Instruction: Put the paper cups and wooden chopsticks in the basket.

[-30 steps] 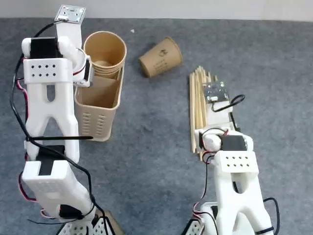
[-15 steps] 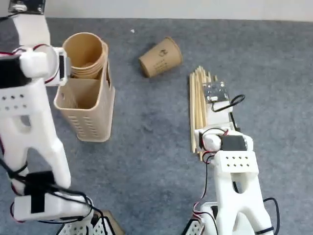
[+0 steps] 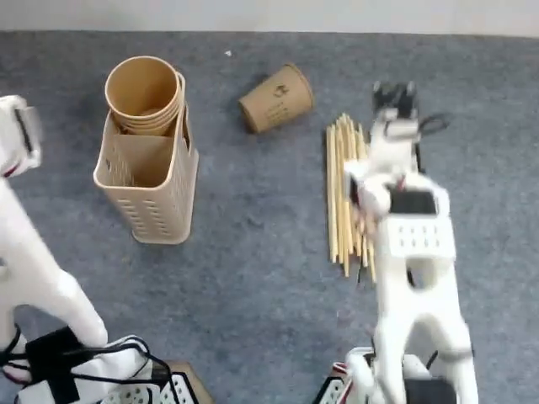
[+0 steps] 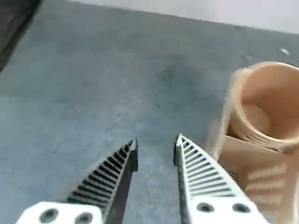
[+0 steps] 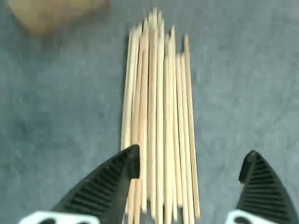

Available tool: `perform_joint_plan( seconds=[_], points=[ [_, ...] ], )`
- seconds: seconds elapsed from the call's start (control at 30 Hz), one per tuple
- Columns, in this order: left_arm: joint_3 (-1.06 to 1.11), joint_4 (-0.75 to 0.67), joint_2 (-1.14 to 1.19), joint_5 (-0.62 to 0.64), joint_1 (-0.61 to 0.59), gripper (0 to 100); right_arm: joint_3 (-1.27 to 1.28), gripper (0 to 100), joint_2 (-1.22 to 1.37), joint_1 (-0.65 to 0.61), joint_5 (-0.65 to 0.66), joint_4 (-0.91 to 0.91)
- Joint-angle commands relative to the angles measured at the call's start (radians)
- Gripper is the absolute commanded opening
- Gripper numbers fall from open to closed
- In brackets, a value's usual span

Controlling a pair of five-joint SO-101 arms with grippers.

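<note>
a stack of tan paper cups (image 3: 143,88) is seen in the upper compartment of the beige perforated basket (image 3: 152,206), upper left of the high view. one brown paper cup (image 3: 276,98) is laid sideways at upper centre. pale wooden chopsticks (image 3: 341,189) are bundled right of centre; the right gripper (image 5: 194,154) is spread wide above them, empty. the left gripper (image 4: 156,139) is parted narrowly, empty.

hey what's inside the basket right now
A stack of paper cups stands upright in one end of the basket. The other compartment looks bare inside; the cups hide whatever lies beneath them.
</note>
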Motion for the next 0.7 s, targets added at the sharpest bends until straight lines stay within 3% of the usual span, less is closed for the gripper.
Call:
perform_joint_plan(
  seconds=[0.0,0.27,0.67],
  points=[
    [-0.025,-0.009,-0.018,0.005,-0.035,16,-0.377,33.6,0.291,0.008,-0.094,-0.01],
    [0.143,-0.044,-0.004,-0.103,-0.044,16,-1.078,33.6,0.915,0.01,-0.235,-0.013],
    [0.541,-0.43,-0.005,-0.126,-0.039,16,-1.791,33.5,1.452,-0.033,-0.295,0.025]
  ],
)
